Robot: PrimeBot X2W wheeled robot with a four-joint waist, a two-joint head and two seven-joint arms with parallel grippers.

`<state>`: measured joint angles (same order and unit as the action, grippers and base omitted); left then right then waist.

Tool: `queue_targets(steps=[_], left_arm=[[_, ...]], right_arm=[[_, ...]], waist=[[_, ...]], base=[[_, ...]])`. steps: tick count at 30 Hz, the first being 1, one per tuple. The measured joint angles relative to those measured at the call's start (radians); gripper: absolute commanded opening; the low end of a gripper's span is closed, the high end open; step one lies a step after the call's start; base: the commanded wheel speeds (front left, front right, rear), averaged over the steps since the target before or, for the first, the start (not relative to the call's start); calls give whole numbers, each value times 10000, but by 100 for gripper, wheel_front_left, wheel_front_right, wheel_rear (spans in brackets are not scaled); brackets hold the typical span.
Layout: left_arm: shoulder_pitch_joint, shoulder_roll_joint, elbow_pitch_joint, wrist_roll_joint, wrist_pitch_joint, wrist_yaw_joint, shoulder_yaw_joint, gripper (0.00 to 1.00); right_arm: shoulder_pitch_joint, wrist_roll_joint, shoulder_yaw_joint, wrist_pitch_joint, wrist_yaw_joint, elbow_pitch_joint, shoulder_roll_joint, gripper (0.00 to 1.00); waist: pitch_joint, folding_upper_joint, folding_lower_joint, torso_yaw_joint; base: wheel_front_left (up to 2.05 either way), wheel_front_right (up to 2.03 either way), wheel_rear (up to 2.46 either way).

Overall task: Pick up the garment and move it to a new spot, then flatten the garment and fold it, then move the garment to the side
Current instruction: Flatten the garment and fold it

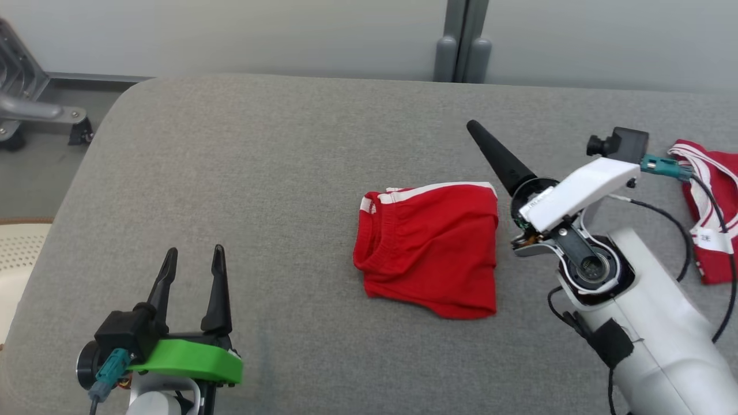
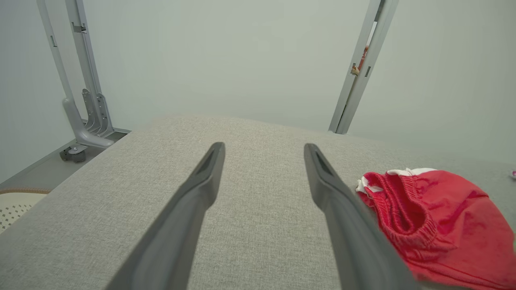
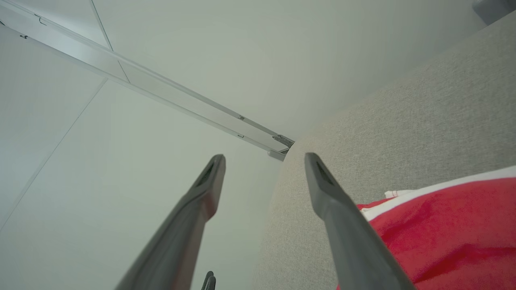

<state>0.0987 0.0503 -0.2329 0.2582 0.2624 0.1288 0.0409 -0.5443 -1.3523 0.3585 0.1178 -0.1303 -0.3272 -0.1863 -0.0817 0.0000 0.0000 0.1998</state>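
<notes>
A folded red garment (image 1: 429,253) with a white stripe and an elastic waistband lies flat near the middle of the grey padded table (image 1: 259,173). My right gripper (image 1: 477,131) hovers just right of it, rolled on its side so one dark finger hides the other. In the right wrist view its fingers are open (image 3: 264,155) and empty, with the garment (image 3: 443,225) beside the right finger. My left gripper (image 1: 195,249) hovers at the lower left, open and empty, well left of the garment. In the left wrist view the garment (image 2: 439,225) lies right of the spread fingers (image 2: 264,147).
A second red and white garment (image 1: 706,196) lies at the table's right edge, under my right arm's cables. A grey metal stand (image 1: 23,109) is off the far left corner, a cream perforated surface (image 1: 17,248) sits left of the table, and a grey post (image 1: 461,40) stands behind.
</notes>
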Motion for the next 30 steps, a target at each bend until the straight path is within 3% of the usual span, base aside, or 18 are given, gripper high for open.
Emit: queue_targets(steps=[7,17,21,30], left_arm=[[-9,2,148,-178,2,0,-140,100],[-41,77,322,-295,2,2,-577,100],[-75,84,353,-318,2,2,-658,100],[-435,61,416,-245,2,2,-708,100]], right_arm=[[419,1825,652,-1661,-2,1043,-1436,100],[1143,4121,719,-3664,-2,752,-2284,100],[1659,5047,121,-3766,-2,556,-2157,100],[3229,7858,-1628,-3795,-2,882,-1085,100]], waist=[[221,0,0,-664],[479,0,0,-1535],[560,0,0,-1751],[753,0,0,-1874]], base=[[0,0,0],[0,0,0],[0,0,0],[0,0,0]])
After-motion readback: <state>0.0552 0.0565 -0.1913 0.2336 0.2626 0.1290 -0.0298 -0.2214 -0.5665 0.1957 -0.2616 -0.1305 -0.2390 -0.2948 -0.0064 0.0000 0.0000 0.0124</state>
